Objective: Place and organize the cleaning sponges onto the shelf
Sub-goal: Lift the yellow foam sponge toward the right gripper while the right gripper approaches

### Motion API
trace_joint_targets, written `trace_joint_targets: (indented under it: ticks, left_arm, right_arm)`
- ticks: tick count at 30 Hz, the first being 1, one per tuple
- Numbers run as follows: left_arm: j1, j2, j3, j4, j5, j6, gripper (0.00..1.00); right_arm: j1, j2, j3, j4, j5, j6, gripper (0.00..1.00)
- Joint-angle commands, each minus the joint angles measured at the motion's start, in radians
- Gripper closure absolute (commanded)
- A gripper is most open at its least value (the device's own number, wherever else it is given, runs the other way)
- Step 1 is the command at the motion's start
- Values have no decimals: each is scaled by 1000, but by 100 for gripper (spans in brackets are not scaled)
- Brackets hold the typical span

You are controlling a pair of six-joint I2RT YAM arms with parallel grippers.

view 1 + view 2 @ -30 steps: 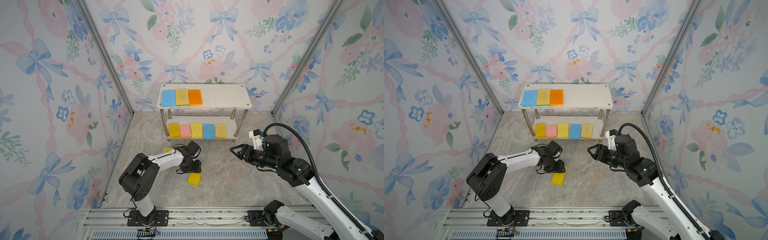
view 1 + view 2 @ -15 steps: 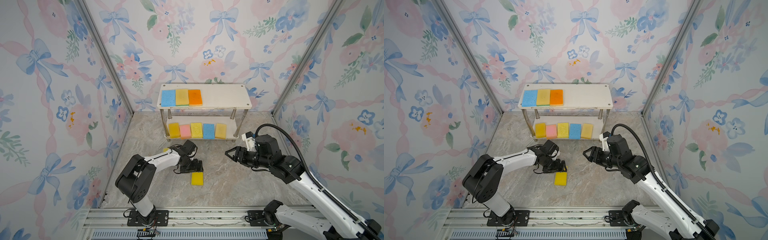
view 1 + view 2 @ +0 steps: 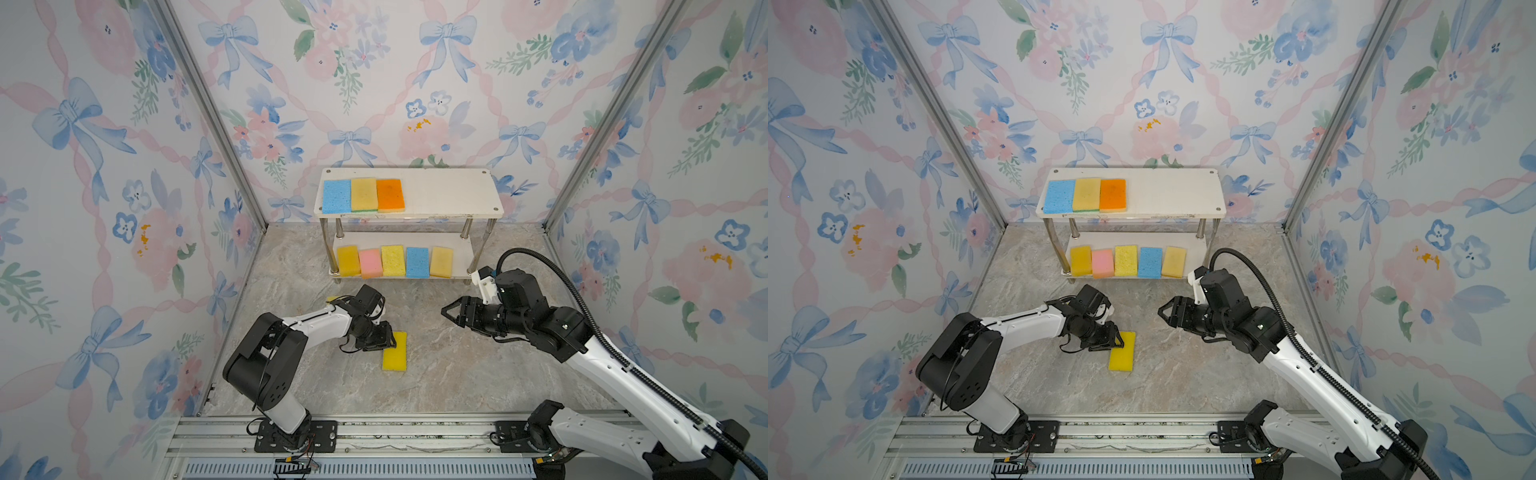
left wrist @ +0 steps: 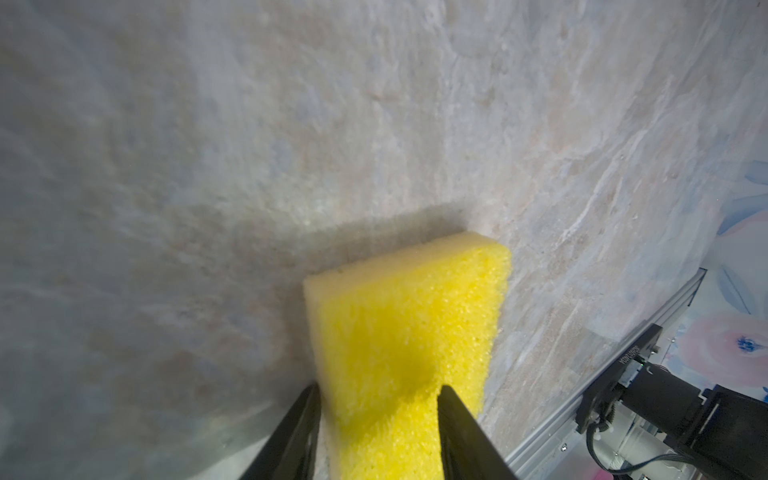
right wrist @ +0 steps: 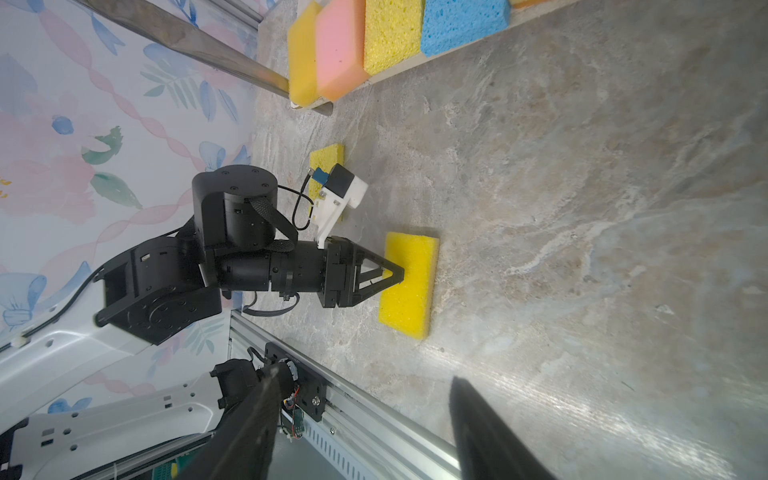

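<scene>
Marble floor [image 4: 208,166]: my left gripper [image 4: 376,388] straddles the yellow sponge [image 4: 407,324], grip unclear even in its wrist view. My right gripper [image 5: 365,376], spread and empty, sees a second sponge [image 5: 327,156] behind the left one.

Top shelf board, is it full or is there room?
Top board has room: three sponges sit at its left end; the rest is bare.

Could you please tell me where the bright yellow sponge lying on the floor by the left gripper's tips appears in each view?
In a top view: bright yellow rectangular foam sponge low centre, on marble floor.
In a top view: low centre, slightly left.
Left wrist: lower middle.
Right wrist: mid-frame.
Shared landmark: black left gripper at its edge.
</scene>
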Motion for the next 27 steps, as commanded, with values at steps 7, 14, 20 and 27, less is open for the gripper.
trace_joint_targets:
  ticks: [7,14,20,27]
  left_arm:
    - [7,27,-12,19,34,0,95]
    - [59,-93,42,26,65,-110,99]
    - [87,-219,51,148,87,-349,100]
    - [85,-276,78,211,145,-463,100]
  right_arm:
    - [10,20,35,-27,28,-20,32]
    - [-10,30,50,-35,28,-23,28]
    - [-8,55,54,-51,20,-29,21]
    - [45,117,34,36,-3,-7,25]
